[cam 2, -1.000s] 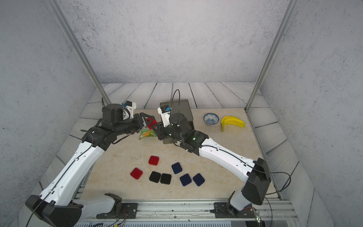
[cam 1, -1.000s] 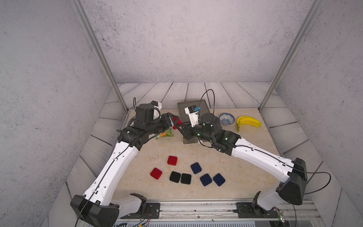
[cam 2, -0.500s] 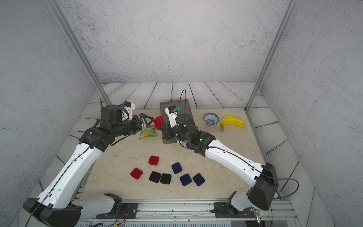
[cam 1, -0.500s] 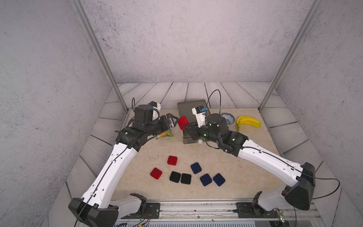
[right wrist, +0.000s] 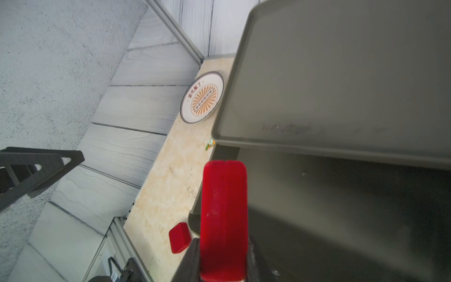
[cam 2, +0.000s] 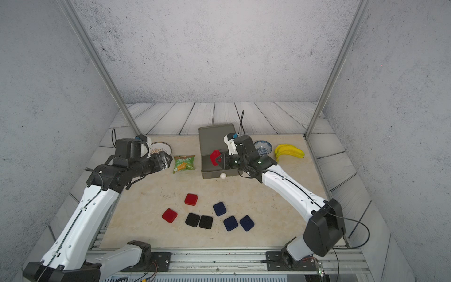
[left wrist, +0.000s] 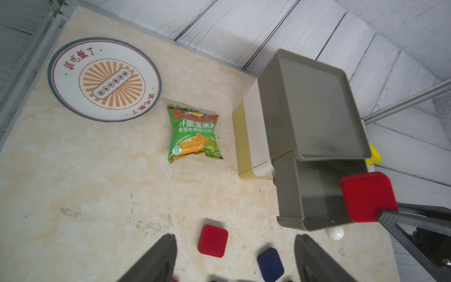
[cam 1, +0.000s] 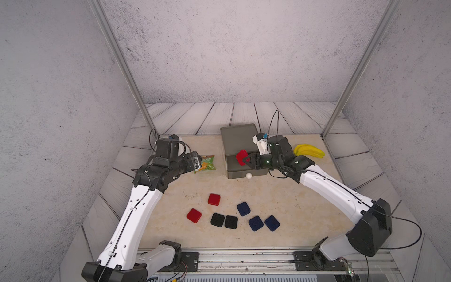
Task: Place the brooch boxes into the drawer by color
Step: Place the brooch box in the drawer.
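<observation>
while left claw hangs released, outstretched right claw grips red box over drawer.

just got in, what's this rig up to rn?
The right gripper holds a red brooch box on edge over the open grey drawer. The left gripper hangs open and empty by the snack packet. Two red boxes, two black boxes and three navy boxes lie on the table.

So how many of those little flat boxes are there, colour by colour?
Red boxes: 3, one held in the right gripper
Black boxes: 2
Navy blue boxes: 3
Total: 8
</observation>
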Controlling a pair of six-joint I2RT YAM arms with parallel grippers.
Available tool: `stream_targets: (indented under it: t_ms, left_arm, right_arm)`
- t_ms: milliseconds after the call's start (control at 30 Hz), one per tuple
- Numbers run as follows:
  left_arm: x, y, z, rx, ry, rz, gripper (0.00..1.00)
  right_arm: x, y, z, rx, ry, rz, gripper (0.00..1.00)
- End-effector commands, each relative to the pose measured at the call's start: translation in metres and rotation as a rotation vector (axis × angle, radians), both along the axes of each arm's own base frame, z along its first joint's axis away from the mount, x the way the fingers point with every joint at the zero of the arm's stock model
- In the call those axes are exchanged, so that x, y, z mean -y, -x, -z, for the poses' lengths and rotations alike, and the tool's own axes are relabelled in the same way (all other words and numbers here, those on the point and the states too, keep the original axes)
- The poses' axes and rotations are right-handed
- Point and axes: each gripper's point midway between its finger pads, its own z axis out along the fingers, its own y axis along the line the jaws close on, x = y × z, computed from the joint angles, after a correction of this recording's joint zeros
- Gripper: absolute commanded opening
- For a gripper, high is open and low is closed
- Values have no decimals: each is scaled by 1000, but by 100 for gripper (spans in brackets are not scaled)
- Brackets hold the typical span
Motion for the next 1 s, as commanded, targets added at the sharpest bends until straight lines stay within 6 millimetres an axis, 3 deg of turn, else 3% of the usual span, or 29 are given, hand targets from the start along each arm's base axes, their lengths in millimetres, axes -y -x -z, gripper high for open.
stream_targets:
  t_ms: [0,433,900,967]
  left_arm:
    - [-7,4,15,-33,-39,5,82]
    - [-9,4,29,-59,-38,8,83]
    - [-12,7,40,-85,-53,2,84]
    - [-12,7,41,-90,-57,2,84]
  right_arm:
    - [-16,2,-9,-48,-91,-41,12]
    - [-36,-21,19,-132,-68,-33,15]
    - [-22,-32,55,-182,128,6,24]
    - [-22,-32,59,-188,144,4,30]
